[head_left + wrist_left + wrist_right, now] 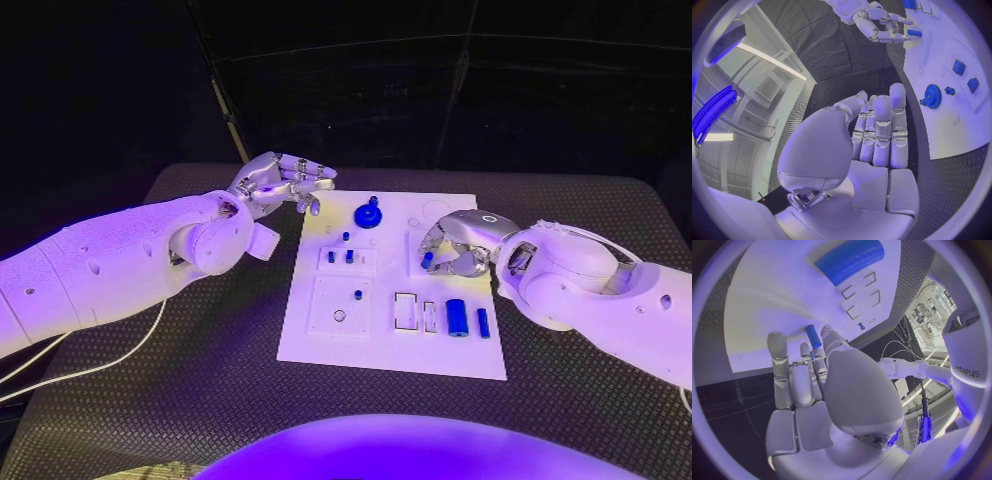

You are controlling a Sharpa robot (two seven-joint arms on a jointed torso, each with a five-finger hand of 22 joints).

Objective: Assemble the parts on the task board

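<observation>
- You are looking down at a black worktop (pixel 173 400) with a ribbed, diamond-patterned mat, set against a dark backdrop.
- The white rectangular task board (pixel 325 345) lies in the middle of the worktop, its long side running away from you.
- On the board's far end stands a blue toothed gear part (pixel 368 214); the left wrist view shows it too (pixel 932 95).
- Nearer you, a large blue cylinder part (pixel 456 317) lies on the board's right side, with a thin blue bar part (pixel 483 322) just beside it.
- Small blue peg parts (pixel 340 256) stand in the board's left half.
- Your left hand (pixel 281 182) hovers off the board's far left corner, near the gear but apart from it; its fingers are partly curled and apart, and it holds nothing.
- Your right hand (pixel 459 243) sits over the board's right edge, palm turned inward, fingers closed round a short blue peg part (pixel 427 259).
- The right wrist view shows that peg (pixel 813 336) pinched between the fingertips, close to the board's white surface.
- A white cable (pixel 101 355) trails across the worktop beneath your left arm.
</observation>
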